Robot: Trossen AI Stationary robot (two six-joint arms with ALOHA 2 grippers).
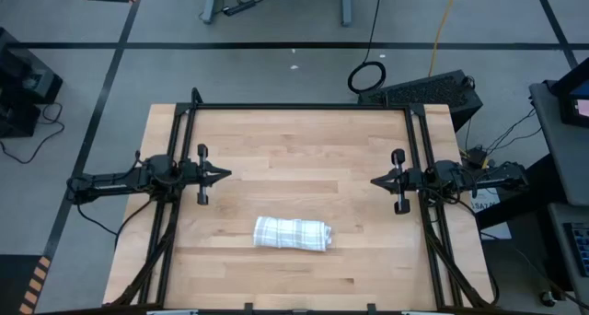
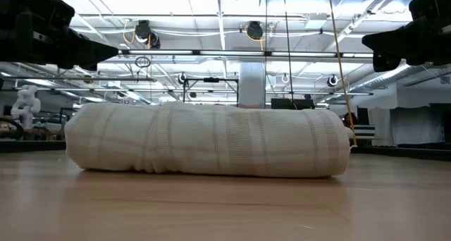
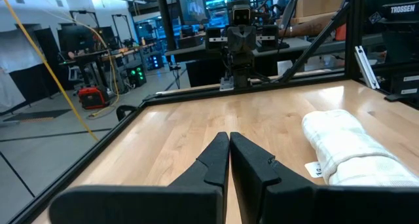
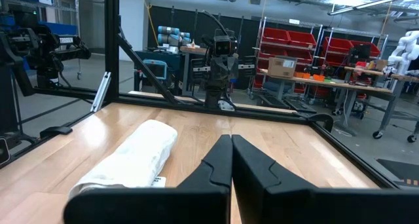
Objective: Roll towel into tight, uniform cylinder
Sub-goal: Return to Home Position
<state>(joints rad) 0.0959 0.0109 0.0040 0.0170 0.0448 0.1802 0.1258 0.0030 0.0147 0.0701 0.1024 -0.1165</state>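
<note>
Left jaws: closed, tips touching, gripping nothing. Right jaws: same.

Left arm (image 1: 147,177) sits over the left edge of the surface (image 1: 304,140), right arm (image 1: 460,177) over the right edge. Both point inward, facing each other.

Towel (image 1: 293,233) lies rolled on the surface, about midway between the arms and well apart from both. It's nearer the surface edge at the bottom of the high view.

Readable text: "TROSSEN" (image 3: 398,9), white on a dark part, left wrist view only.

Small tag (image 3: 315,169) lies at the roll's end; print too small to read. It shows in both wrist views, not in the high or low view.

Low view gives the roll side-on: faint checks, ends not quite alike.
</note>
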